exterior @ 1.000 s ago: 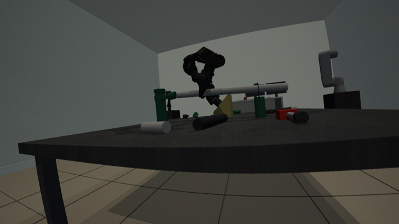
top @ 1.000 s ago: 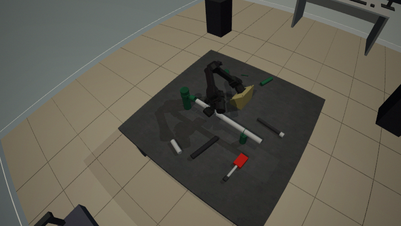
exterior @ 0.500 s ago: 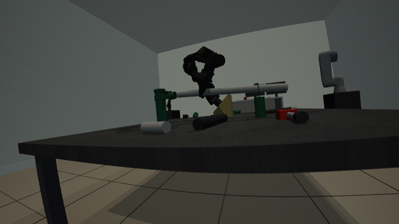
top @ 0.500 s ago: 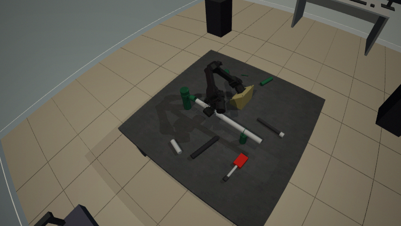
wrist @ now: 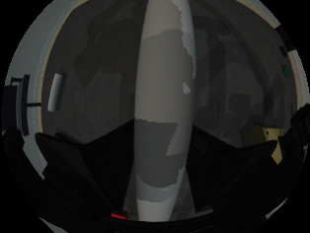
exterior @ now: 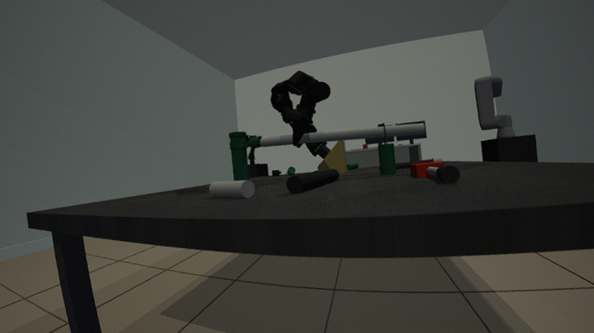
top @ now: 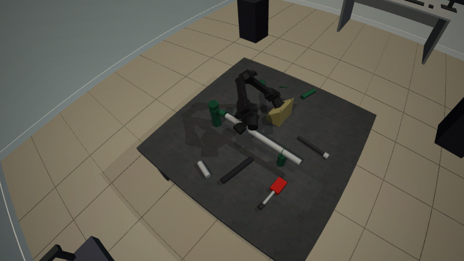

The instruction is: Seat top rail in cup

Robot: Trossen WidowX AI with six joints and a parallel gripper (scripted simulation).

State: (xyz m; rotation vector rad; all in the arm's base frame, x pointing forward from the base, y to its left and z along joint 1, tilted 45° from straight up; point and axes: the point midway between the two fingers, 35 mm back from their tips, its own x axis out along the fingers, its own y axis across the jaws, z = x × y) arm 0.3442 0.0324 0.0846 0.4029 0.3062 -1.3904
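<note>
The white rail (top: 272, 141) (exterior: 350, 134) (wrist: 163, 94) passes through the thin green loop (exterior: 383, 133) above the small green post (top: 281, 161) (exterior: 387, 160). Its other end meets the mouth of the green rail-end cup (top: 222, 113) (exterior: 255, 141); how deep it sits inside is hidden. The cup is on the side of the big green post (top: 215, 119) (exterior: 239, 162), up near the post cap (top: 213, 104) (exterior: 238, 134). My gripper (top: 244, 125) (exterior: 298, 139) (wrist: 159, 123) is shut on the rail, between the cup and the loop, with one finger on each side.
A yellow angled block (top: 282, 115) (exterior: 340, 161) stands beside the arm. A short white tube (top: 204, 169) (exterior: 230, 188), a black rod (top: 237, 170) (exterior: 312, 181), a red-headed mallet (top: 279, 185) and a white-tipped dark rod (top: 309, 145) lie around the rail. A green tube (top: 308, 93) lies at the back.
</note>
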